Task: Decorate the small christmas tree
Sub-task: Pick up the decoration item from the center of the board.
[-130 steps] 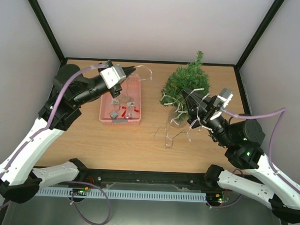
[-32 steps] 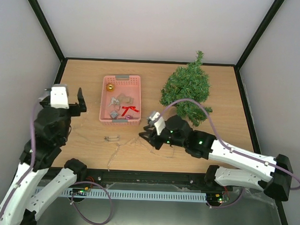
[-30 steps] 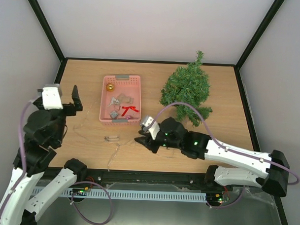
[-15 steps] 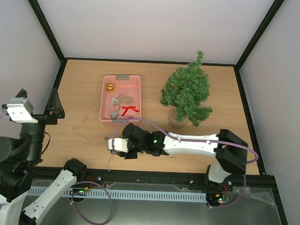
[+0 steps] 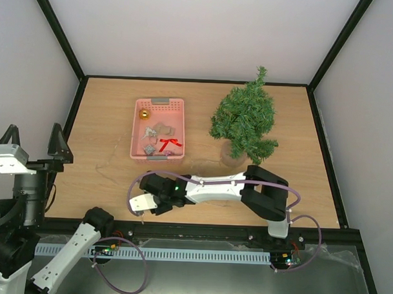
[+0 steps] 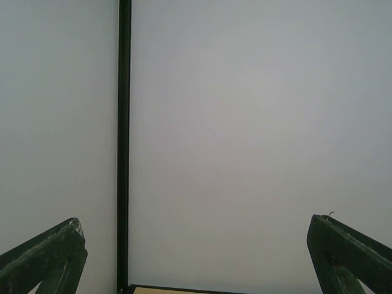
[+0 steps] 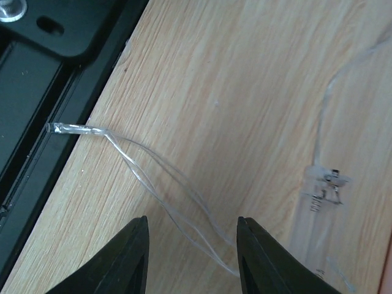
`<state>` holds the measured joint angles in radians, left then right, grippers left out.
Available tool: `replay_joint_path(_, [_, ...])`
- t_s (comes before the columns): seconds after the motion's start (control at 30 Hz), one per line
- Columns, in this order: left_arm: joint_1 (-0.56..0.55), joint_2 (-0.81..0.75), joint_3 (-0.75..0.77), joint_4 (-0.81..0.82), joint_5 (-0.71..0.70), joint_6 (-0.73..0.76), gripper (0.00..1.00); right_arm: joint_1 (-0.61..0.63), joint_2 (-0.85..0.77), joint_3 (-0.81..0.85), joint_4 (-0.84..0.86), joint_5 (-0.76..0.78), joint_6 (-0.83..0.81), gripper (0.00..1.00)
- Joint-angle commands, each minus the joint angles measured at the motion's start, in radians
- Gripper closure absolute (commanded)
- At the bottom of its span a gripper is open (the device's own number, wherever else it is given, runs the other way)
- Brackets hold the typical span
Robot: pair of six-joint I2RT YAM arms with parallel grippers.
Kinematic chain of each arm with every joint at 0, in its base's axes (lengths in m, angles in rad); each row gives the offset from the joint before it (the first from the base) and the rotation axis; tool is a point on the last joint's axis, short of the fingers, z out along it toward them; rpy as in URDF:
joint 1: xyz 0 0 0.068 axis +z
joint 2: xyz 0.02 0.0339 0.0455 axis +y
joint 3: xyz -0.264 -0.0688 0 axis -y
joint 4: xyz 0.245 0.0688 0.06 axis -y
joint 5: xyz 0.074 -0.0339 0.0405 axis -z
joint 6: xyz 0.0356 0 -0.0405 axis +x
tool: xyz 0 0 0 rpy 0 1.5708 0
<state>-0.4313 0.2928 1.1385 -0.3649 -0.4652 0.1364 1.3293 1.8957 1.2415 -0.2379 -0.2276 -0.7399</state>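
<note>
The small christmas tree (image 5: 244, 121) stands at the back right of the table, dark green and bushy, with nothing on its branches that I can make out. My right gripper (image 5: 145, 206) is stretched low across the front of the table, left of centre. In the right wrist view the right gripper (image 7: 191, 218) is open, and thin clear wire strands (image 7: 159, 177) lie on the wood between its fingers, untouched. A clear battery holder (image 7: 321, 190) lies just to the right. My left gripper (image 5: 34, 148) is raised off the table's left edge, wide open and empty, facing the wall (image 6: 245, 122).
A pink basket (image 5: 137, 135) with a gold ball, a red bow and silvery pieces sits at the back left of centre. The black frame rail (image 7: 37, 92) runs along the table's front edge close to my right gripper.
My right arm has swept left along the front edge, down over the wire, its jaws parting slightly. My left arm has risen and drawn back past the table's left side.
</note>
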Motion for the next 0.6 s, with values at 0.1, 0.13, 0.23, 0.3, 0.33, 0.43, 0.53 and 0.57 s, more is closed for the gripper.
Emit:
replay_joint_path(0.1, [0.003,-0.020,-0.003,0.024,-0.019,0.034,0.01,0.019,0.082,0.081,-0.105,0.076,-0.099,0.63])
replay_joint_path(0.13, [0.003,-0.020,-0.003,0.025,-0.019,0.035,0.01,0.019,0.091,0.084,-0.110,0.082,-0.102,0.63])
replay_joint_path(0.23, [0.003,-0.020,-0.007,0.023,-0.016,0.031,0.01,0.021,0.110,0.098,-0.119,0.104,-0.119,0.65])
replay_joint_path(0.3, [0.002,-0.021,-0.008,0.021,-0.012,0.027,0.01,0.021,0.123,0.104,-0.119,0.125,-0.132,0.66])
replay_joint_path(0.33, [0.002,-0.020,-0.008,0.021,-0.012,0.027,0.01,0.021,0.128,0.107,-0.119,0.135,-0.137,0.67])
replay_joint_path(0.43, [0.003,-0.021,-0.008,0.018,-0.012,0.028,0.01,0.021,0.144,0.113,-0.121,0.158,-0.154,0.72])
replay_joint_path(0.53, [0.002,-0.021,-0.008,0.015,-0.016,0.030,0.01,0.021,0.140,0.106,-0.111,0.159,-0.159,0.83])
replay_joint_path(0.57, [0.002,-0.020,-0.009,0.014,-0.017,0.029,0.01,0.021,0.133,0.100,-0.104,0.156,-0.159,0.88])
